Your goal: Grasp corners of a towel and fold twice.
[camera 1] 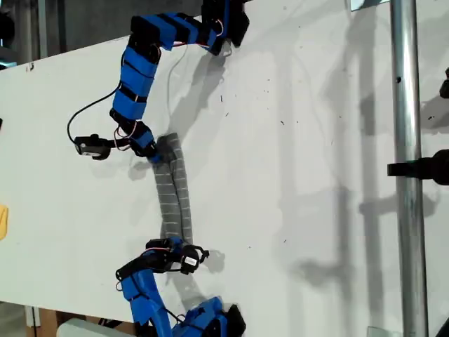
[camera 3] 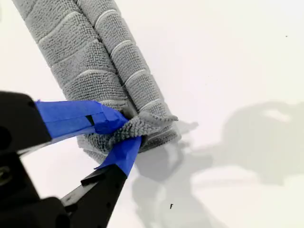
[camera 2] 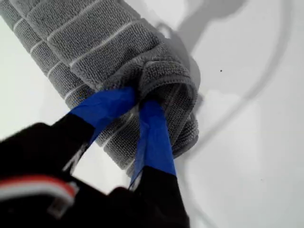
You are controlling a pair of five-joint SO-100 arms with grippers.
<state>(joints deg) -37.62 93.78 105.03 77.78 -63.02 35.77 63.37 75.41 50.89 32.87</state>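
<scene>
The towel (camera 1: 174, 189) is a grey, white-striped cloth, folded into a narrow strip on the white table (camera 1: 302, 140). In the exterior view it runs from upper to lower. My first gripper (camera 1: 156, 156) is shut on the strip's upper end. The first wrist view shows its blue fingers (camera 2: 152, 137) pinching bunched corner layers (camera 2: 161, 76) of the towel (camera 2: 80, 38). My second gripper (camera 1: 172, 243) is shut on the lower end. The second wrist view shows it (camera 3: 128, 130) nipping a lifted corner tip (camera 3: 152, 121) of the towel (camera 3: 80, 57).
A metal pole (camera 1: 407, 168) with a black clamp (camera 1: 424, 168) crosses the exterior view's right side. A yellow object (camera 1: 3, 221) sits at that view's left edge. The table's edge runs along the lower left of the exterior view, below the second arm's base (camera 1: 203, 319).
</scene>
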